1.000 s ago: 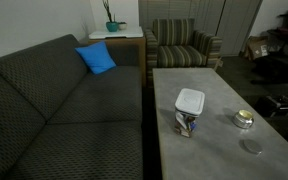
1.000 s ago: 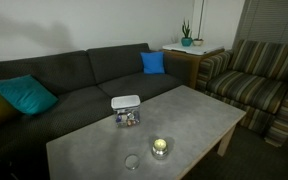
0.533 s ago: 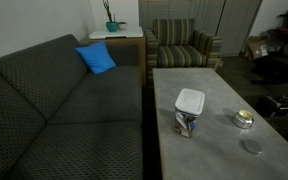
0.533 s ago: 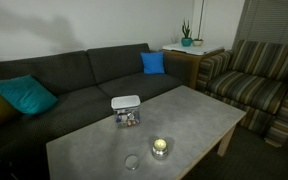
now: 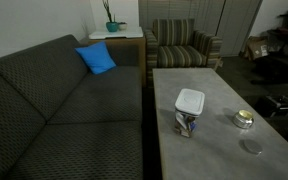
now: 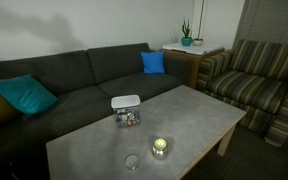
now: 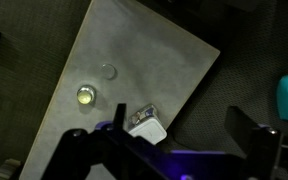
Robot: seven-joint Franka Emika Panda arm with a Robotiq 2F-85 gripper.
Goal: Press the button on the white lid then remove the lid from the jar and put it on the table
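Much bare table [image 5: 219, 85] surrounds jar [image 5: 188, 124] and white lid [image 5: 190, 101] near the edge facing the sofa [image 5: 64, 100]; gripper [image 7: 171, 145] spread wide

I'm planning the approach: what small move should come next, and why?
Probably lower the tool toward the white lid: the lid sits closed on the jar, and the wrist view shows the open tool high above the table, touching nothing.

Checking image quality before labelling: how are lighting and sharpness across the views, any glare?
Both exterior views are dim and soft; in an exterior view the round metallic tin glares bright. In the wrist view the claw is dark and blurred, with a purple glow, while the flat white plastic lid is readable.
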